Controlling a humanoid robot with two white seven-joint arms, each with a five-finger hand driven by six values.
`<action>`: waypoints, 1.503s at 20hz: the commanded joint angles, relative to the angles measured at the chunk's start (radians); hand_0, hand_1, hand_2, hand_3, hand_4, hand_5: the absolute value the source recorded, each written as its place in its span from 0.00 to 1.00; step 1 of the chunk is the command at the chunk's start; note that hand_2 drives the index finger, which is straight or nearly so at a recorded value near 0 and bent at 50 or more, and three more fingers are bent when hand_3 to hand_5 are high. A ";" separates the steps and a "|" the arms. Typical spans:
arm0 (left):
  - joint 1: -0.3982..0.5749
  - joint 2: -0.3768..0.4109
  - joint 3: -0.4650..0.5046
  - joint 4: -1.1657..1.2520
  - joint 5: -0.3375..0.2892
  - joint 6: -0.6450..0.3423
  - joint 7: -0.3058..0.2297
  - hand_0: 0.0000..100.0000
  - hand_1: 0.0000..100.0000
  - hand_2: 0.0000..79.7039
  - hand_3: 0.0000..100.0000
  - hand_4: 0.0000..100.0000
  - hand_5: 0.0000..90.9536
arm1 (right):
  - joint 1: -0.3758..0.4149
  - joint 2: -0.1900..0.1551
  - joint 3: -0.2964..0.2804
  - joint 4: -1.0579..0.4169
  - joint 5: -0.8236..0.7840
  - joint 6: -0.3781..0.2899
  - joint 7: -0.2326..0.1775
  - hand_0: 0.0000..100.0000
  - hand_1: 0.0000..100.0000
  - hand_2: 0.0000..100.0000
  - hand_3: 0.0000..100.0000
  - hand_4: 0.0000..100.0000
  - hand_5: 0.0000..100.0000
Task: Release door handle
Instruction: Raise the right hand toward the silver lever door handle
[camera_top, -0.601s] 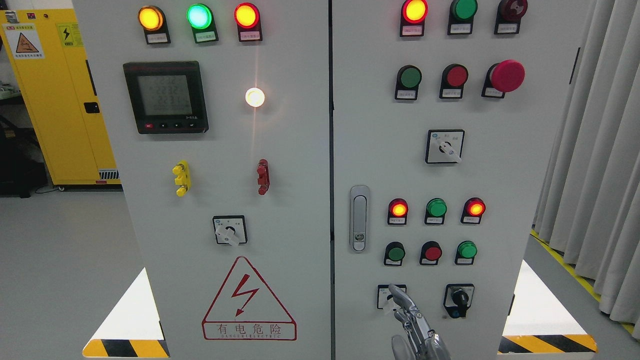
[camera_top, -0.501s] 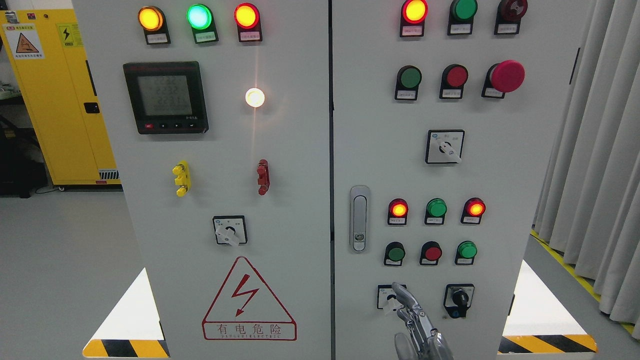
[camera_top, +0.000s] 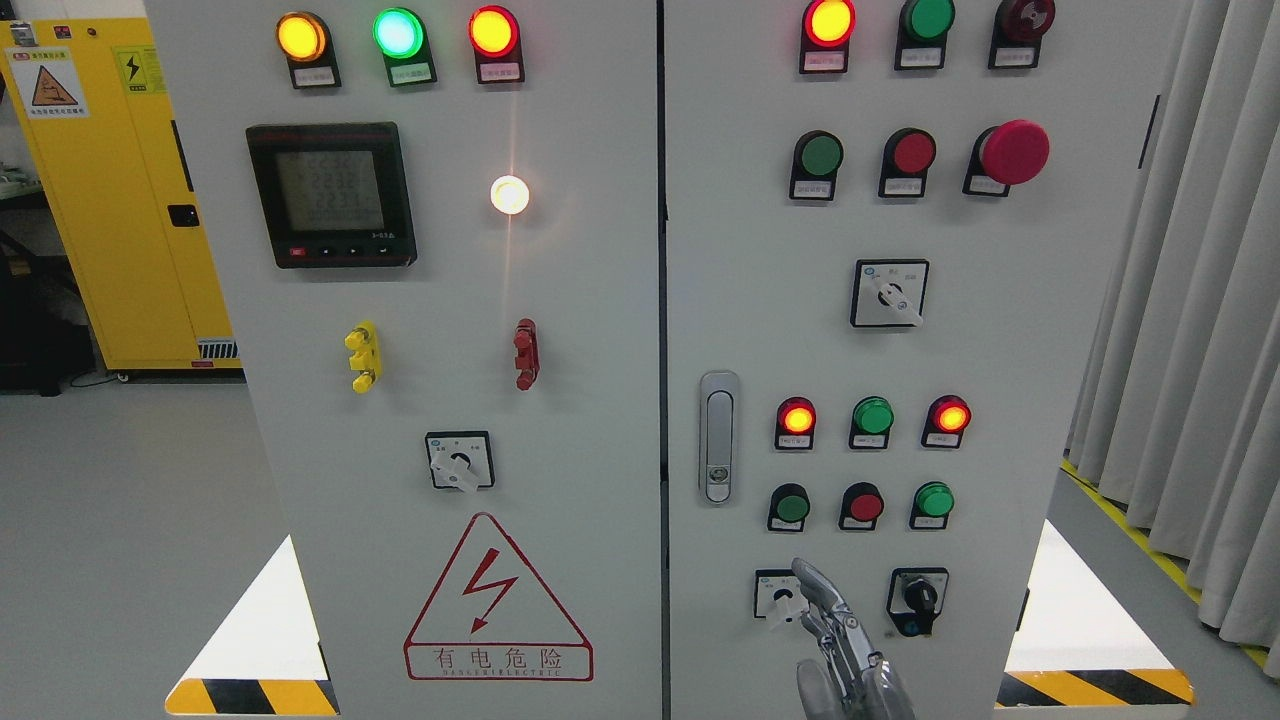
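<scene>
Silver door handle (camera_top: 718, 437): mounted upright on the grey right door (camera_top: 1010, 340), just beside the centre seam; lay flush in its recess; touched by nothing.
Right hand (camera_top: 842, 640): rose from the bottom edge, well below the handle and to its right; fingers (camera_top: 812, 585) stretched out long and close together, curled round nothing; topmost tip overlapped the small selector switch (camera_top: 781, 597), though contact could not be judged from this view.
Left hand: not seen anywhere.
Progress: release judged not yet done, since no finger lay on the handle and clear panel showed between the two; door looked closed, edge in line with its neighbour; judged left to bring the hand up to the handle and release it without knocking the switch.
Warning triangle (camera_top: 497, 600): red outline with a lightning bolt; read 有电危险 beneath, with a line of small Latin capitals under that, seemingly "DANGER! ELECTRIC".
Meter (camera_top: 331, 194): black frame, grey screen with three rows of digits; too blurred to read surely.
Lamp and button tags: white slips under each; print too small to read.
Yellow cabinet (camera_top: 110, 210): stood behind at the left; carried a lightning sticker and a triangle hazard sign; wording illegible.
</scene>
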 joint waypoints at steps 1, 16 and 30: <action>0.000 0.000 0.000 -0.012 0.000 0.000 0.000 0.12 0.56 0.00 0.00 0.00 0.00 | -0.019 0.040 -0.002 -0.004 0.210 0.041 -0.013 0.28 0.37 0.00 0.12 0.18 0.07; 0.000 0.000 0.000 -0.012 0.000 0.000 0.000 0.12 0.56 0.00 0.00 0.00 0.00 | -0.119 0.137 0.012 0.079 1.045 0.049 -0.141 0.47 0.38 0.00 0.78 0.85 0.83; 0.000 0.000 0.000 -0.012 0.000 0.000 0.000 0.12 0.56 0.00 0.00 0.00 0.00 | -0.201 0.137 0.052 0.189 1.309 0.137 -0.173 0.43 0.37 0.00 0.95 0.95 0.99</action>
